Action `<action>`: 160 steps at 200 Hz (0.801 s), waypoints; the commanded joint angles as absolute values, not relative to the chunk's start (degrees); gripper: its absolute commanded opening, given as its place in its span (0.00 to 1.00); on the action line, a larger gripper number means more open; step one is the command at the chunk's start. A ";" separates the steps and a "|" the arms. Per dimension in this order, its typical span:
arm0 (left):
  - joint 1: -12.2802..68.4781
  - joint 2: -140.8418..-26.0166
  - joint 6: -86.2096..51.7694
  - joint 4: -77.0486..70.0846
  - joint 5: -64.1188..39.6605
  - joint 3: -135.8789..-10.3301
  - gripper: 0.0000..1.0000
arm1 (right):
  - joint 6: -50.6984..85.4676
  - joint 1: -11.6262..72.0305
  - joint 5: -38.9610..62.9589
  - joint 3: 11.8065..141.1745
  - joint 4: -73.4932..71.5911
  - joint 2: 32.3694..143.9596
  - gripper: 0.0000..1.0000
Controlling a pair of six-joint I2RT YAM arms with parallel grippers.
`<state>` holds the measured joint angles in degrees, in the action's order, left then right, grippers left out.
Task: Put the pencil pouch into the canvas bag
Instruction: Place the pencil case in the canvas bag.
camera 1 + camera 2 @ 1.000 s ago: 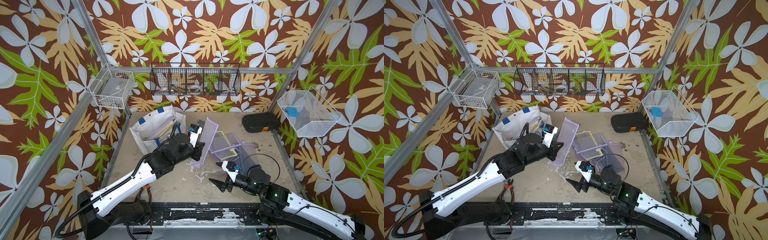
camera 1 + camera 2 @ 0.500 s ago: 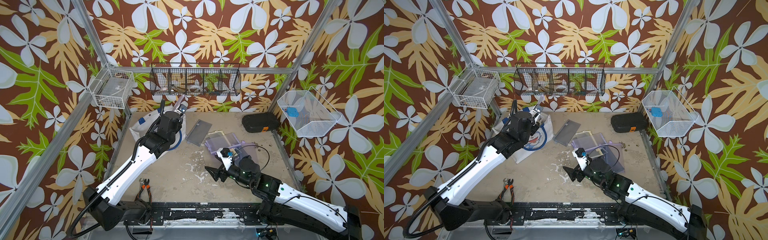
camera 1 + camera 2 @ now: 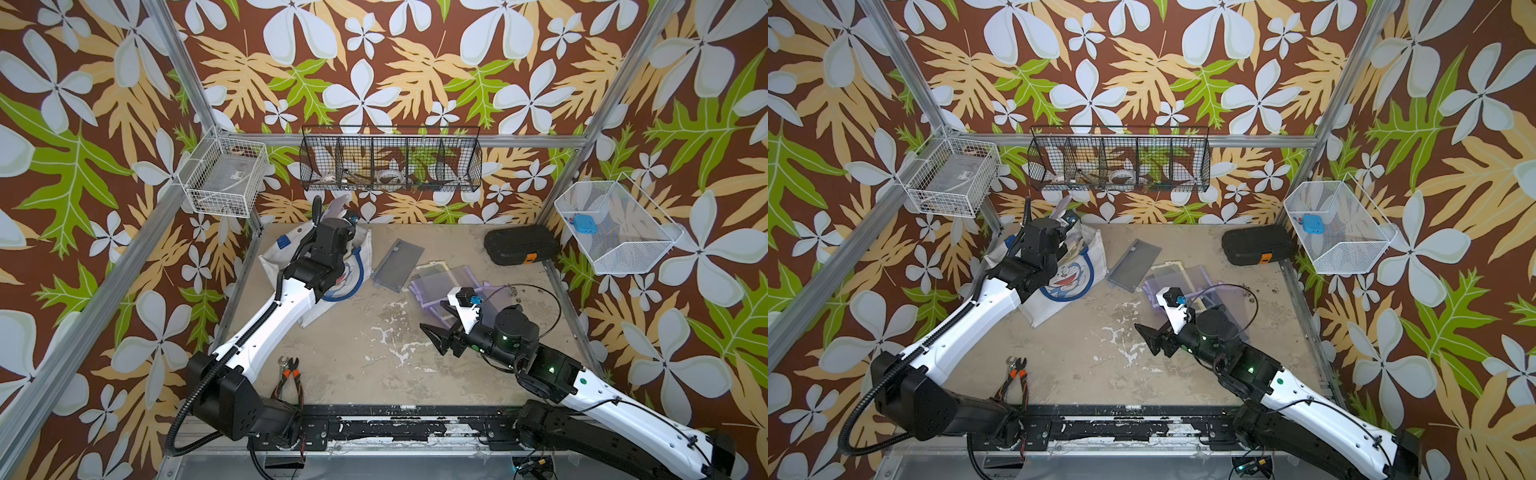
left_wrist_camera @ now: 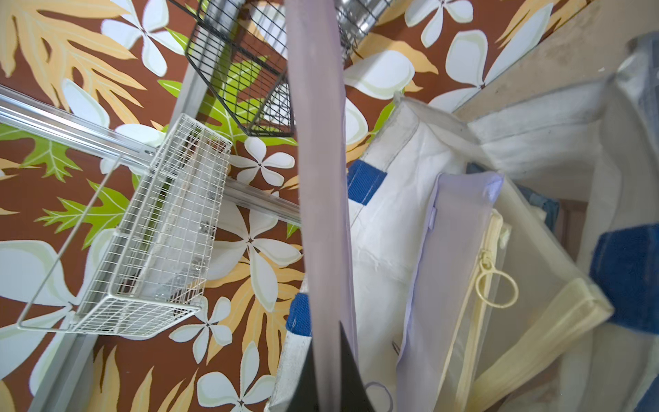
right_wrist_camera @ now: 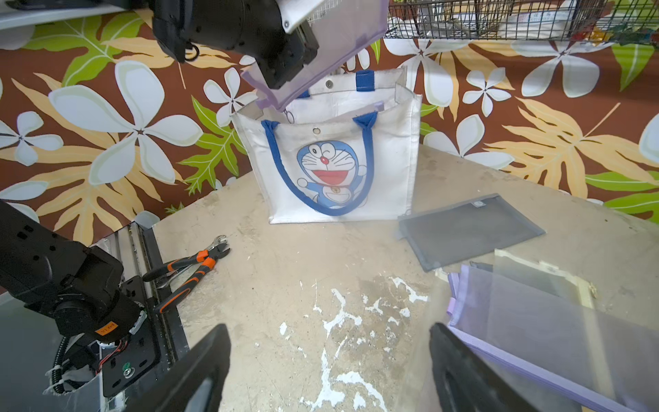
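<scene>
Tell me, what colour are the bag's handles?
Blue handles on the canvas bag, best in the right wrist view.

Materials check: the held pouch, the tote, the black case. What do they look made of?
Pouch: thin, see-through lilac mesh, probably nylon or plastic; basket wires show through it, and the edge trim is opaque.
Tote: matte white woven canvas, creased and a bit soiled, with blue webbing handles.
Black case: looks rigid and matte, likely a moulded shell; too far to tell the surface.
</scene>
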<state>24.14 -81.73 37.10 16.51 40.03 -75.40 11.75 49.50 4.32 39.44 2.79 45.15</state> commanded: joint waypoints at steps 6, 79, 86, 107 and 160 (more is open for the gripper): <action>23.70 -80.40 34.11 15.19 32.91 -72.90 0.00 | 12.98 49.41 8.35 39.29 0.90 45.57 0.87; 20.85 -80.94 34.12 12.51 25.32 -66.27 0.00 | 12.10 49.44 11.05 40.88 2.81 44.36 0.87; 20.75 -81.23 33.89 12.47 25.60 -65.73 0.00 | 11.80 49.47 10.61 40.87 2.98 44.52 0.87; 20.74 -82.13 32.79 11.60 28.28 -64.74 0.01 | 11.33 49.47 9.84 40.67 2.84 45.06 0.87; 20.64 -81.46 28.54 13.22 27.90 -68.49 0.68 | 12.22 49.43 9.61 40.70 1.49 46.33 0.87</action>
